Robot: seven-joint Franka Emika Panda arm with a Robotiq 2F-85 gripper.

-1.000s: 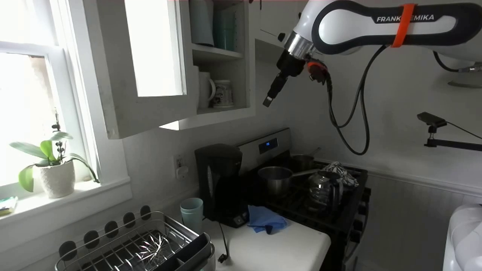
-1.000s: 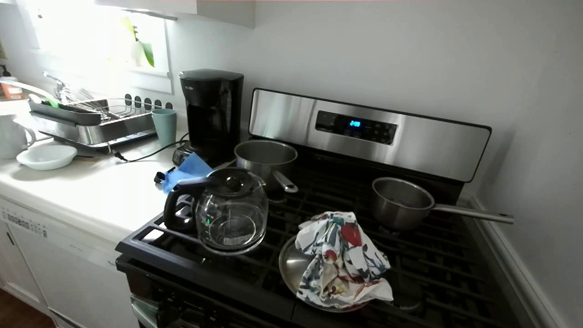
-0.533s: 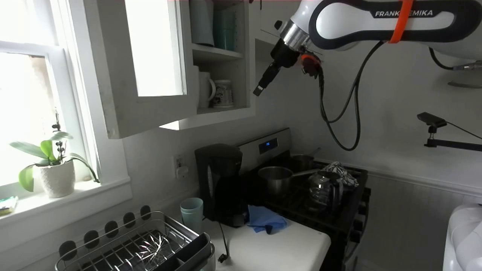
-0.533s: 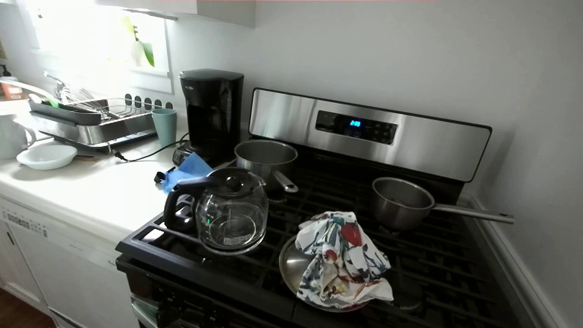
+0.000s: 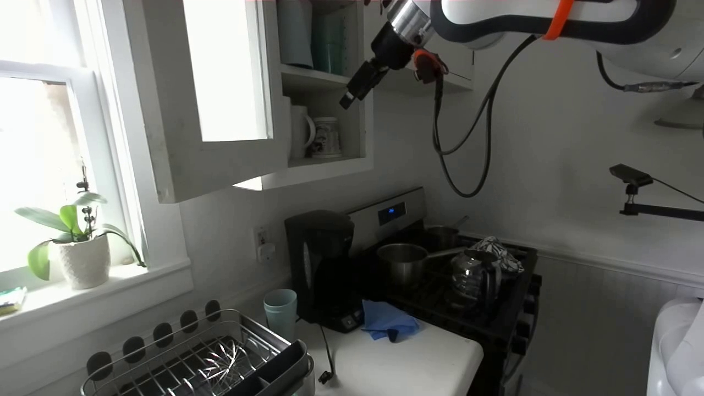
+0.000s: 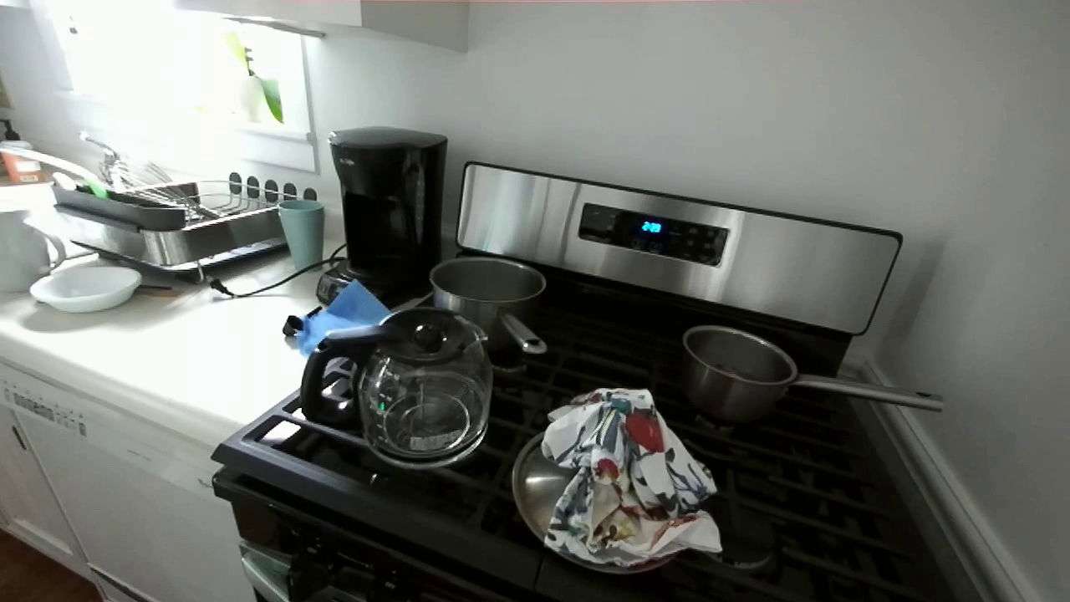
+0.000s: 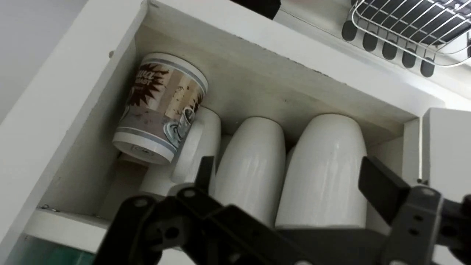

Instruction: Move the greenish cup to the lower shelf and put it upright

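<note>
White light comes in at the window (image 5: 36, 126) on the left of a dim room. A white cabinet (image 5: 319, 175) hangs up high, its door (image 5: 220, 170) swung out to the left, so the way in is from the right. The robot arm (image 5: 506, 11) is on that side. In the wrist view its fingers (image 7: 384, 187) are spread wide apart in front of white cups (image 7: 323, 169); I cannot tell how close they are. The lower shelf (image 7: 254, 77) has a bare strip along its near edge. Behind the strip, the white cups and a mug with pictures (image 7: 162, 106) fill most of the width, with the mug close to the right side.

Two places hold green cups, and I cannot tell which one the job means. In both exterior views a greenish cup (image 6: 303, 234) stands upright on the bench (image 6: 167, 351), in a tight spot between the dish rack (image 6: 188, 248) on the left and the coffee maker (image 6: 389, 201) on the right. On the higher shelf (image 5: 319, 77), a tall gray-green cup (image 5: 295, 33) and a green cup (image 5: 329, 47) are side by side. The bench stops at the black stove (image 6: 418, 510) on the right, where a glass pot (image 6: 426, 401) sits near the left front edge.
</note>
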